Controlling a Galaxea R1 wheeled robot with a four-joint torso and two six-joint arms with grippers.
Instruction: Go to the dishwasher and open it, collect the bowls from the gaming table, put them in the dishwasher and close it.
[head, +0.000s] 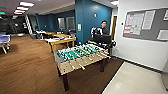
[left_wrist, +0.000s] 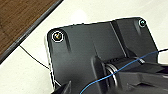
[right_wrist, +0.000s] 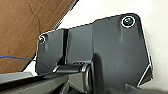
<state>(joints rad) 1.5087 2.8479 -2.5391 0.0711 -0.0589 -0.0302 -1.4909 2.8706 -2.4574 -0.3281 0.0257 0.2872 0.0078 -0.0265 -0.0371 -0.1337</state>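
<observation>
In the head view the robot stands in a wide lounge. In front is a football table (head: 80, 56) with a green field and rods; it is the gaming table of the task. Behind it, further into the room, stands another table (head: 61, 41), long, with yellow wooden sides and a pale top, beside the blue wall (head: 86, 21). Something lies on its top, but I cannot tell if it is bowls. A person (head: 103, 28) stands behind the football table with a control rig. On the white wall at the right hangs a notice board (head: 146, 23). The dishwasher is not to be made out here.

I judge that bowls will be stiff, light and smooth, maybe breakable, so it is better to take one by the rim, with one finger inside and one outside.

The floor is brown wood (head: 30, 65), and near the robot it changes to a pale smooth floor (head: 135, 80).

In the left wrist view the pale floor and a dark border strip (left_wrist: 30, 32) to the wood are below the arm; I cannot tell the state of the left gripper.

In the right wrist view the same two floors meet; for the right gripper I also cannot tell
</observation>
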